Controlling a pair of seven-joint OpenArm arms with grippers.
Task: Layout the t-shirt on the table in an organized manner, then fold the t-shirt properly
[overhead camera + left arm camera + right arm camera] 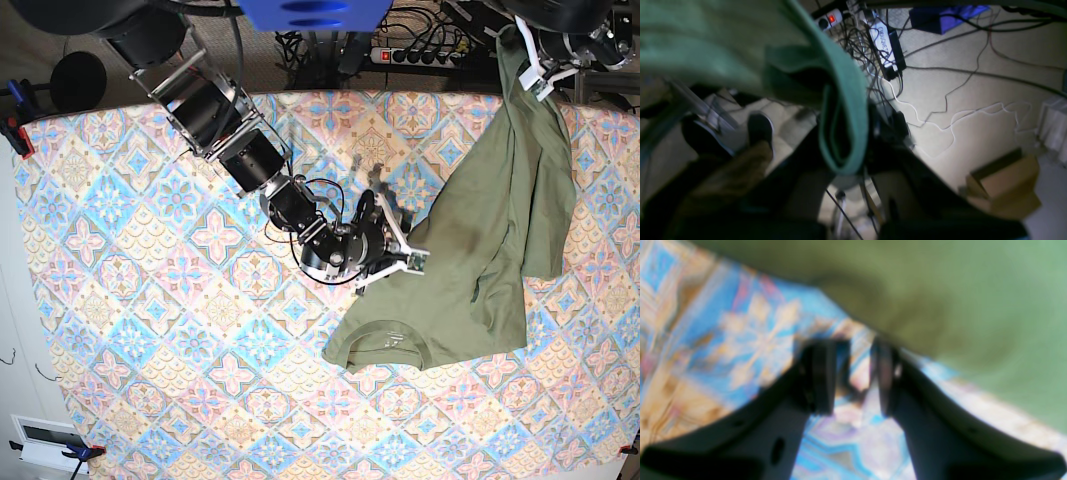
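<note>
The olive-green t-shirt [490,240] hangs from my left gripper [522,42], which is shut on one end of it high at the back right. From there it drapes down onto the table [150,300], with its collar [385,342] lying flat near the middle. In the left wrist view a fold of the t-shirt [843,100] dangles close to the lens over the floor. My right gripper [853,373] [398,238] stands open low over the patterned cloth. Only tablecloth shows between its fingers, and the t-shirt's edge [940,306] is right beside the right finger [885,373].
A power strip [425,52] and tangled cables lie behind the table's back edge. The floor in the left wrist view holds cables, a power strip [830,19] and a cardboard box [1003,183]. A clamp [15,130] grips the table's left edge.
</note>
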